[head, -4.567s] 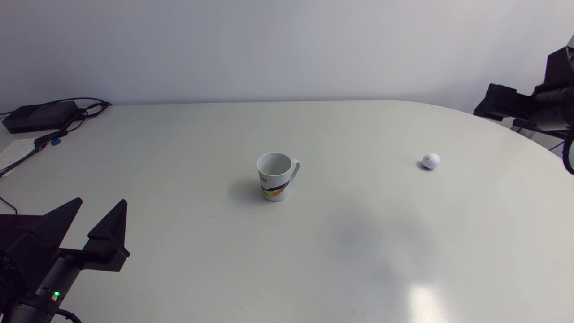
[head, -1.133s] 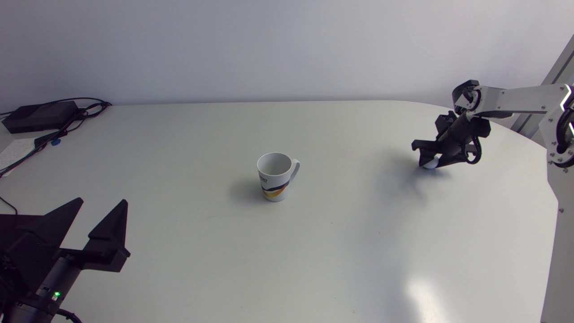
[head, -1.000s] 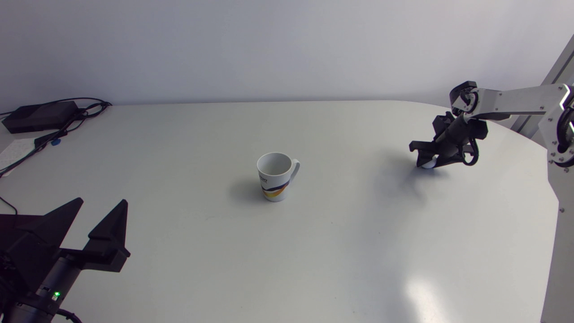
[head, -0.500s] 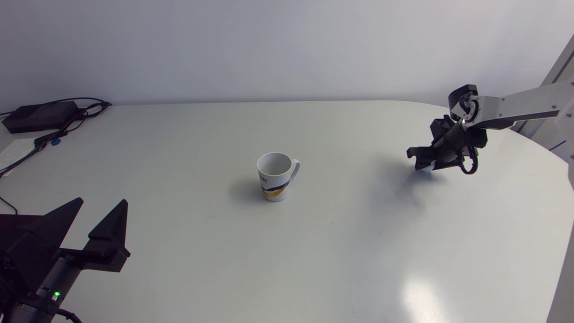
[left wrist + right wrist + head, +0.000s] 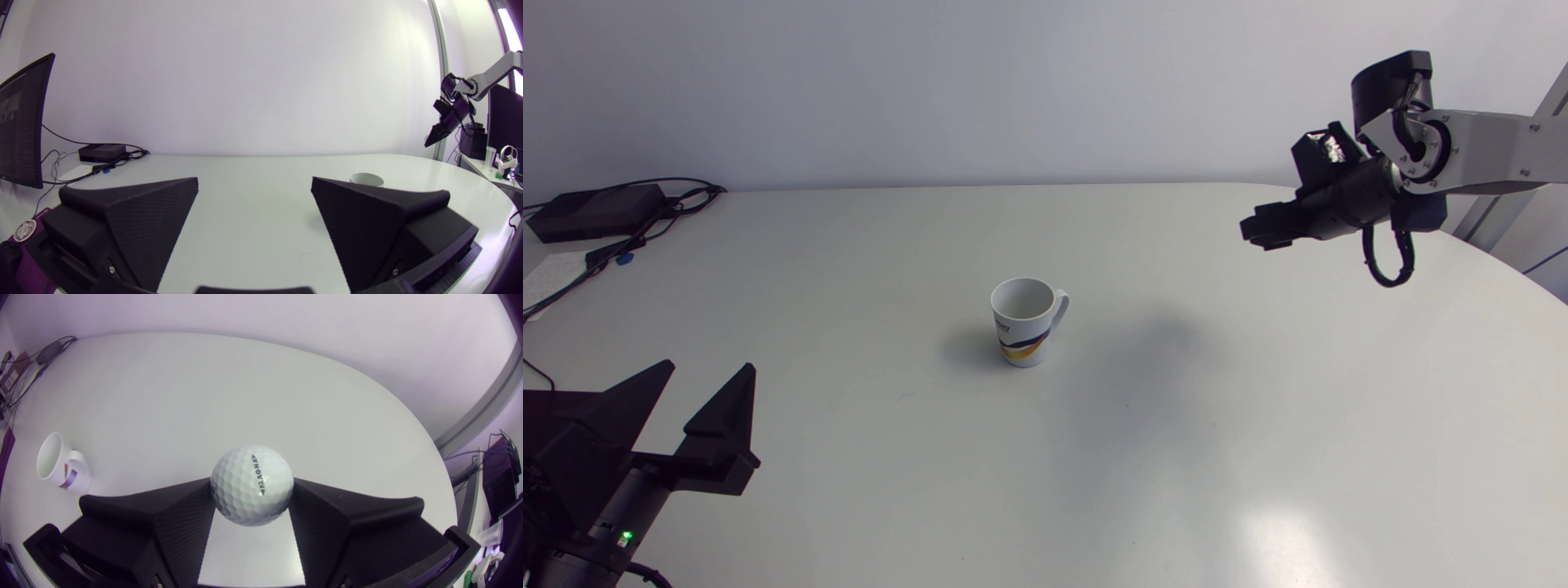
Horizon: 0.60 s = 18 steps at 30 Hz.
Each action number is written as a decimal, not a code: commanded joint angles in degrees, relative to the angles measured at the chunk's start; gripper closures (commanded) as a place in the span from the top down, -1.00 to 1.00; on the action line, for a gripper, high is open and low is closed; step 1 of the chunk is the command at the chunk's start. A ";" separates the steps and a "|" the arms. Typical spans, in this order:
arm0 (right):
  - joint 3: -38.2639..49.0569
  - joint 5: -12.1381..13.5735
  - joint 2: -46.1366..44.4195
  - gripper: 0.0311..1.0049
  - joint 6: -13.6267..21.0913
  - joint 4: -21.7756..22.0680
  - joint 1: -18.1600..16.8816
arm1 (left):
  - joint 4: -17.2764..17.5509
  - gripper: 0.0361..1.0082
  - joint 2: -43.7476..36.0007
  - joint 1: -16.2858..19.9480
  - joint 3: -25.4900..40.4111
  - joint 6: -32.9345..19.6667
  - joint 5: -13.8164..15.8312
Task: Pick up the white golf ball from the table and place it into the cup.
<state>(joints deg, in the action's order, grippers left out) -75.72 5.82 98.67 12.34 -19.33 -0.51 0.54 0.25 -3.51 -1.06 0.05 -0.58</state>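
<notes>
**Right wrist view: that grip looks a bit sketchy**

Lots of tabletop (image 5: 849,269) to roll across if this slips. The right hand (image 5: 1258,234) hangs high over the far right side. The left hand (image 5: 705,366) sits open and idle at the near left corner. The cup (image 5: 1023,339) stands upright mid-tabletop with nothing in it, well apart from the carrying hand (long trip). The white golf ball (image 5: 251,485) is pinched from both sides by the right hand, out near its tips. I'd guess a jerk pops it loose, or an off-centre drop clips the rim.

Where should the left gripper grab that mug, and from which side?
Likely the body just below the rim, approached from the side facing the left gripper: the mug stands upright, widens upward, and its handle points the other way.
</notes>
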 commanded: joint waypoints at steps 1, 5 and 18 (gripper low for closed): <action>2.69 1.38 -2.96 -0.18 1.46 0.79 2.71 | 0.43 0.97 -0.78 -0.36 0.88 0.38 0.23; 3.21 2.88 -5.07 -0.18 1.20 0.88 6.93 | 0.43 0.97 -0.78 -0.27 0.88 0.38 0.23; 1.46 3.58 -2.26 -0.17 -0.21 2.72 22.49 | -0.01 0.97 -0.87 0.87 0.97 0.03 0.23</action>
<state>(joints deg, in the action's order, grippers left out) -73.73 9.06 94.21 12.88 -17.39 20.64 0.56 0.25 -3.16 -1.06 0.03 -0.58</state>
